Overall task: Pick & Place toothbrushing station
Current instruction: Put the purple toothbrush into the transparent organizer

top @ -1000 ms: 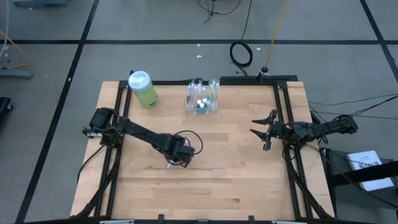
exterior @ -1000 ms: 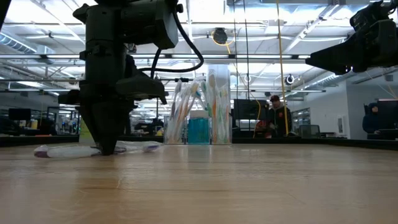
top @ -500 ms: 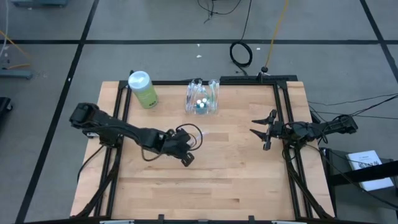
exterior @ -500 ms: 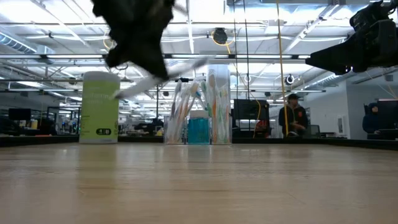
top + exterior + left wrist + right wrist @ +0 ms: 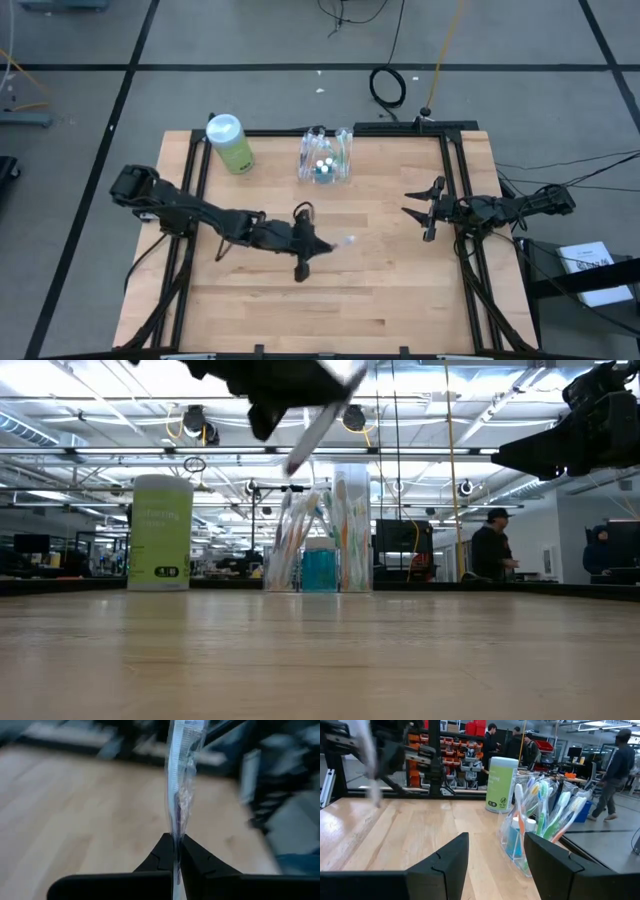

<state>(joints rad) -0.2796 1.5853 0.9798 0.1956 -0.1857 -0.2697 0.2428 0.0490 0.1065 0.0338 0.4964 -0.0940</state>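
Observation:
The toothbrushing station (image 5: 326, 160) is a clear holder full of upright toothbrushes, standing on its base at the table's far middle; it also shows in the low view (image 5: 320, 545) and the right wrist view (image 5: 535, 827). My left gripper (image 5: 312, 247) is over the table's middle, shut on a toothbrush in a clear wrapper (image 5: 179, 780), high above the wood in the low view (image 5: 315, 425). My right gripper (image 5: 420, 214) waits open and empty at the table's right edge. My left gripper pinches the wrapped toothbrush (image 5: 176, 832) between its two fingertips, part-way along its length. The fingers come from the table's left, roughly level. The longer part sticks out ahead of the fingers. The toothbrush is lifted clear of the table and slants in the low view (image 5: 300, 455).
A light-green bottle with a white cap (image 5: 230, 143) stands at the far left, left of the station, and shows in the low view (image 5: 160, 532). A black frame (image 5: 452, 190) runs along the table's sides. People stand in the room beyond the table.
My left gripper, which was down on the table on the lying wrapped toothbrush, has risen and gone toward the table's right edge. The toothbrush has been lifted clear of the wood and has tipped from lying flat to slanting.

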